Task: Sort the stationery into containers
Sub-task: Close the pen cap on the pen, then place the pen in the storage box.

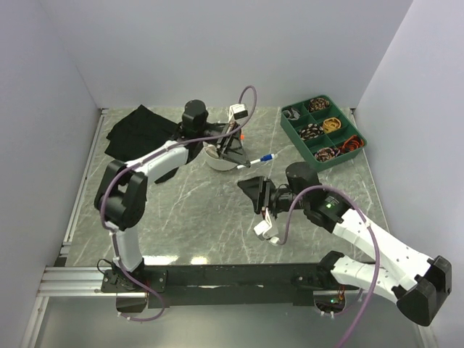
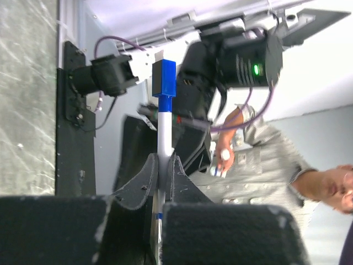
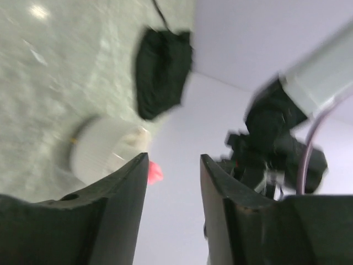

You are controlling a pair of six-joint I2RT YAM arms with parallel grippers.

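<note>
My left gripper (image 1: 233,158) hangs by the right rim of the round white bowl (image 1: 216,158), shut on a thin white pen (image 1: 258,160). The pen's blue-capped end points right, above the table. In the left wrist view the pads (image 2: 144,175) pinch the pen's white shaft (image 2: 164,130) below its blue cap. My right gripper (image 1: 251,191) hovers mid-table, just below the pen, open with nothing between its fingers (image 3: 132,190). The right wrist view shows the bowl (image 3: 102,150), the small pink tip of something standing in it, and the black fabric bag (image 3: 162,72) farther off.
A green divided tray (image 1: 297,129) holding several small items stands at the back right. The black bag (image 1: 139,130) lies at the back left. White walls close in the table on three sides. A person stands beyond the near edge in the left wrist view.
</note>
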